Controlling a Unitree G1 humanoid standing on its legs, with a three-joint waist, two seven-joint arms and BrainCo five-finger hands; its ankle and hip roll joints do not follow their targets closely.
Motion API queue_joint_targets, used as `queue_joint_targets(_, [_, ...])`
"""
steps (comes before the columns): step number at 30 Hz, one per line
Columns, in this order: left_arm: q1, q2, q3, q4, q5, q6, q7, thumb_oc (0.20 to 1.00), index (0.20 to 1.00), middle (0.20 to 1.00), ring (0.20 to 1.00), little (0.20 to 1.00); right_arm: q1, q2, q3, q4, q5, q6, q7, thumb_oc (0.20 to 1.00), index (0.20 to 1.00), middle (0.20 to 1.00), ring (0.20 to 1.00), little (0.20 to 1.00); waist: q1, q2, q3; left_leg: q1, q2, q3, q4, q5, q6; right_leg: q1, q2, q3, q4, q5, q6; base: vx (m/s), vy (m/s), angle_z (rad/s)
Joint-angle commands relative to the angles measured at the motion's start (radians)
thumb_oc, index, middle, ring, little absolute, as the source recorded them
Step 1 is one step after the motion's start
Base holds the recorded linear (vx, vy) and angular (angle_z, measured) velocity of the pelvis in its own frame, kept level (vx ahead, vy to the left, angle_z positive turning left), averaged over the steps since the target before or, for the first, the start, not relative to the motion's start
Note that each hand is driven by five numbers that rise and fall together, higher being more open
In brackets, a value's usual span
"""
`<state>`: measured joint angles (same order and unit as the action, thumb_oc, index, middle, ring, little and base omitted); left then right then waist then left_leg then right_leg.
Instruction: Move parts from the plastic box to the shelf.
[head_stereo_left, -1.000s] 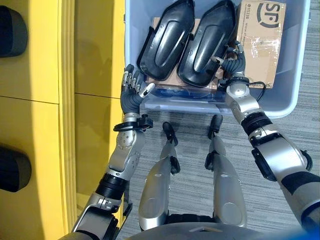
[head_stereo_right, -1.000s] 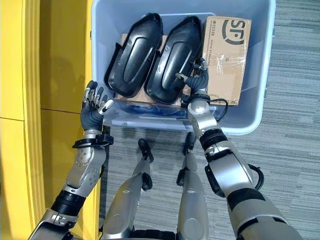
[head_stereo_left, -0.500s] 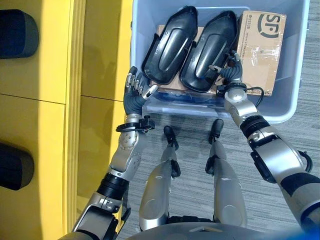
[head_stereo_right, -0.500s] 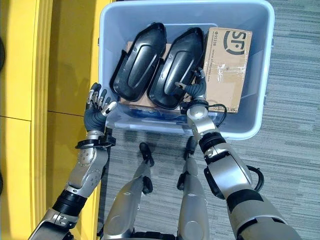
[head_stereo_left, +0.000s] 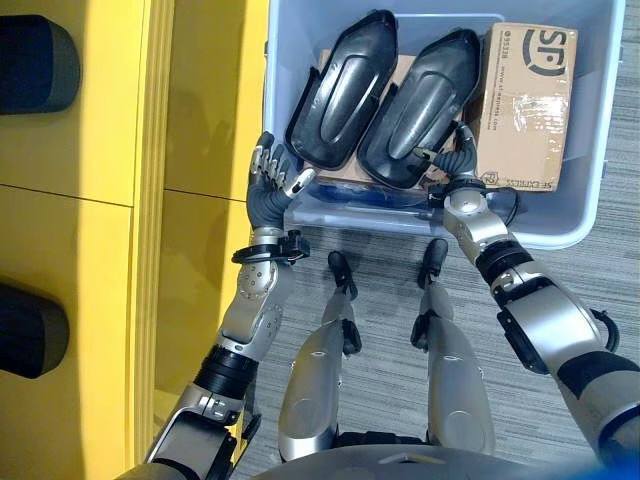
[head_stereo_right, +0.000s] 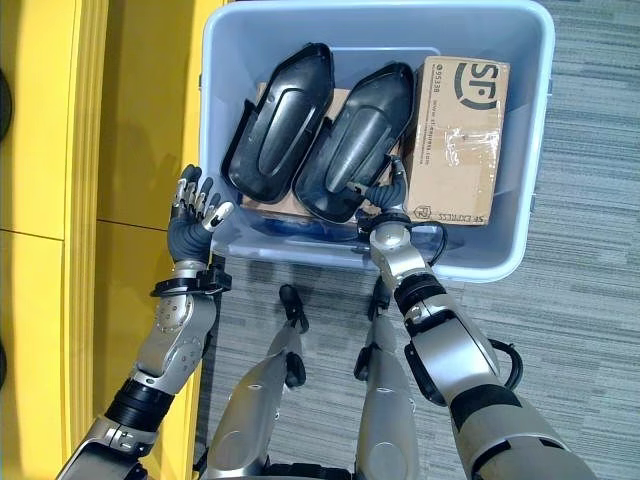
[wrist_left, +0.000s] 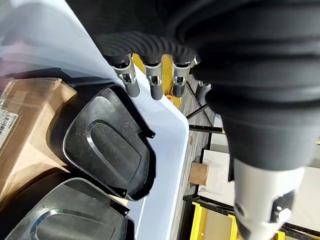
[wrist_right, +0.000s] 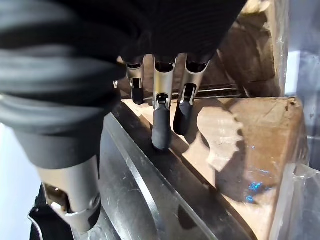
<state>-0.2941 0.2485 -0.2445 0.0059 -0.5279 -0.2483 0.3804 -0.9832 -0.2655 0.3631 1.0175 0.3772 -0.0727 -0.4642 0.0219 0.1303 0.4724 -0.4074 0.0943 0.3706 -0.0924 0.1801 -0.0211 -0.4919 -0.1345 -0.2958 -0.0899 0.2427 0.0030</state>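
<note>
Over on the far left there's the yellow shelf (head_stereo_left: 90, 200), with dark rounded parts (head_stereo_left: 35, 60) already sitting in it. Next comes the left robot hand (head_stereo_left: 268, 185), held up just outside the near-left corner of the plastic box (head_stereo_right: 520, 200), fingers loose and spread, nothing in it. Its wrist view looks past the straight fingers (wrist_left: 131, 82) down into the box and shows a bit of floor beyond the rim, which the head views don't give you.

Inside the box, two black parts lie side by side, the left part (head_stereo_left: 345, 90) and the right part (head_stereo_left: 420, 105), on top of a flat piece of cardboard (wrist_right: 250, 150). A cardboard carton (head_stereo_right: 455, 140) sits to their right.

The right robot hand (head_stereo_right: 385, 195) reaches in at the near edge of the right part. From its wrist view the fingers (wrist_right: 161, 125) are straightish, tips resting by the part's rim on the cardboard, thumb on the other side, not clamped.
</note>
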Motion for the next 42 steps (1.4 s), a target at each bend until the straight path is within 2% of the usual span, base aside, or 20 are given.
queue_joint_targets(1, [-0.034, 0.065, -0.029, -0.023, 0.007, -0.061, 0.013, 1.0, 1.0, 1.0, 1.0, 1.0, -0.009, 0.094, -0.002, 0.081, 0.074, 0.016, 0.033, 1.0, 1.0, 1.0, 1.0, 1.0, 0.039, -0.021, 0.025, 0.031, 0.009, -0.053, 0.015, -0.038, -0.082, 0.041, -0.09, 0.054, 0.085, -0.105, 0.163, 0.0, 0.0, 0.0])
queue_joint_targets(15, [-0.043, 0.071, -0.05, -0.028, -0.004, -0.061, 0.0, 1.0, 1.0, 1.0, 1.0, 1.0, 0.014, 0.043, -0.13, 0.255, 0.222, 0.016, 0.011, 1.0, 1.0, 1.0, 1.0, 1.0, 0.038, 0.008, 0.047, 0.011, 0.006, -0.045, 0.02, -0.037, -0.085, 0.004, -0.088, 0.072, 0.095, -0.106, 0.17, 0.0, 0.0, 0.0])
queue_joint_targets(19, [-0.045, 0.068, -0.062, -0.026, -0.013, -0.056, -0.005, 1.0, 1.0, 1.0, 1.0, 1.0, 0.012, 0.028, -0.156, 0.261, 0.269, -0.002, -0.006, 1.0, 1.0, 1.0, 1.0, 1.0, 0.03, 0.013, 0.048, -0.001, 0.007, -0.04, 0.025, -0.04, -0.084, -0.015, -0.088, 0.08, 0.1, -0.105, 0.169, 0.0, 0.0, 0.0])
queue_joint_targets(24, [-0.044, 0.074, -0.066, -0.029, -0.018, -0.054, -0.005, 1.0, 1.0, 1.0, 1.0, 1.0, -0.004, 0.021, -0.15, 0.268, 0.262, 0.0, -0.016, 1.0, 1.0, 1.0, 1.0, 1.0, 0.029, 0.016, 0.048, -0.002, 0.005, -0.038, 0.023, -0.042, -0.082, -0.024, -0.088, 0.084, 0.104, -0.104, 0.168, 0.01, 0.002, 0.0])
queue_joint_targets(25, [-0.046, 0.075, -0.066, -0.029, -0.018, -0.053, -0.004, 1.0, 1.0, 1.0, 1.0, 1.0, -0.01, 0.02, -0.148, 0.268, 0.258, 0.0, -0.017, 1.0, 1.0, 1.0, 1.0, 1.0, 0.031, 0.016, 0.047, 0.012, 0.002, -0.05, 0.018, -0.06, -0.09, -0.012, -0.088, 0.088, 0.103, -0.122, 0.178, 0.0, 0.0, 0.0])
queue_joint_targets(26, [-0.044, 0.076, -0.066, -0.028, -0.017, -0.053, -0.004, 1.0, 1.0, 1.0, 1.0, 1.0, -0.013, 0.019, -0.144, 0.27, 0.254, 0.002, -0.018, 1.0, 1.0, 1.0, 1.0, 1.0, 0.029, 0.015, 0.048, -0.002, 0.004, -0.038, 0.022, -0.043, -0.082, -0.024, -0.089, 0.081, 0.104, -0.105, 0.168, 0.0, 0.0, 0.0])
queue_joint_targets(29, [-0.045, 0.08, -0.063, -0.03, -0.018, -0.054, -0.002, 1.0, 1.0, 1.0, 1.0, 1.0, -0.028, 0.017, -0.137, 0.268, 0.245, 0.004, -0.022, 1.0, 1.0, 1.0, 1.0, 1.0, 0.03, 0.013, 0.048, -0.004, 0.004, -0.039, 0.02, -0.043, -0.081, -0.028, -0.089, 0.082, 0.104, -0.104, 0.168, 0.01, -0.007, 0.0])
queue_joint_targets(32, [-0.048, 0.084, -0.061, -0.039, -0.021, -0.052, 0.004, 1.0, 1.0, 1.0, 1.0, 1.0, -0.068, 0.004, -0.125, 0.278, 0.223, 0.013, -0.028, 1.0, 1.0, 1.0, 1.0, 1.0, 0.037, 0.014, 0.047, -0.001, 0.001, -0.054, 0.016, -0.063, -0.087, -0.028, -0.09, 0.085, 0.107, -0.123, 0.177, 0.04, -0.002, 0.0])
queue_joint_targets(33, [-0.046, 0.083, -0.062, -0.039, -0.021, -0.052, 0.004, 1.0, 1.0, 1.0, 1.0, 1.0, -0.067, 0.004, -0.125, 0.278, 0.222, 0.013, -0.027, 1.0, 1.0, 1.0, 1.0, 1.0, 0.035, 0.014, 0.048, -0.015, 0.003, -0.042, 0.021, -0.046, -0.079, -0.04, -0.09, 0.078, 0.109, -0.106, 0.168, -0.06, -0.02, 0.01])
queue_joint_targets(42, [-0.051, 0.093, -0.062, -0.046, -0.016, -0.063, 0.006, 1.0, 1.0, 1.0, 1.0, 1.0, -0.138, -0.05, -0.105, 0.277, 0.179, 0.02, -0.039, 1.0, 1.0, 1.0, 1.0, 1.0, 0.054, 0.018, 0.047, -0.039, -0.005, -0.067, 0.027, -0.065, -0.084, -0.05, -0.095, 0.076, 0.115, -0.124, 0.18, 0.01, 0.003, 0.01])
